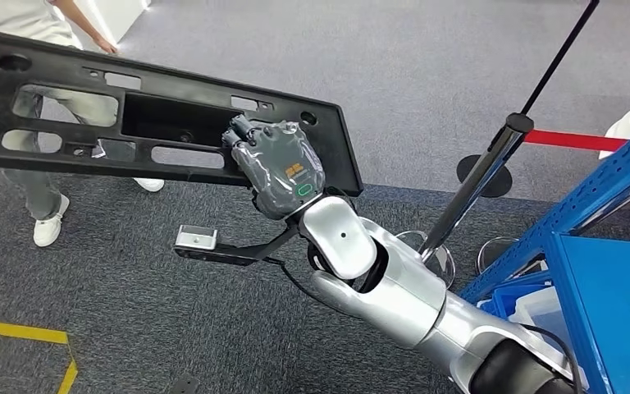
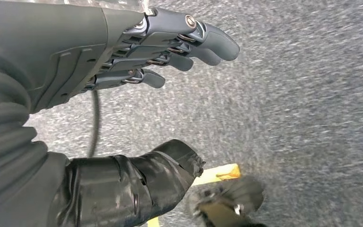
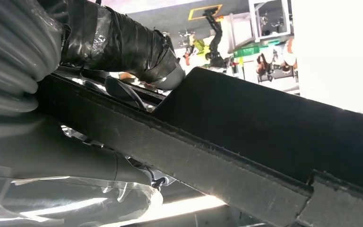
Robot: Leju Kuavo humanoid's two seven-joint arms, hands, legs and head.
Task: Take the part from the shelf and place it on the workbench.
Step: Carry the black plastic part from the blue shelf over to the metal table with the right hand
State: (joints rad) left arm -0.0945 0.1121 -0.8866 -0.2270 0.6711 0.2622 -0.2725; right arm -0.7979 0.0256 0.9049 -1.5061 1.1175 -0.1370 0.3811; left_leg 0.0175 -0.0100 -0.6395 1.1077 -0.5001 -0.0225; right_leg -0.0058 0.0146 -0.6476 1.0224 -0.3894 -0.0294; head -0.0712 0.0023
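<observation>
Part (image 1: 164,115), long and black, hangs over the floor off the shelf (image 1: 615,271), gripped near one end by the right hand (image 1: 283,168); that leverage could twist it loose, the left hand (image 2: 123,94) empty, fingers apart.

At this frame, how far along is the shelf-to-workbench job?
Done: the long black part is off the blue shelf, which sits to the robot's right. In hand: the right hand grips it near one end, held above grey carpet. The left hand holds nothing. Left: carrying it to the workbench and setting it down.
</observation>
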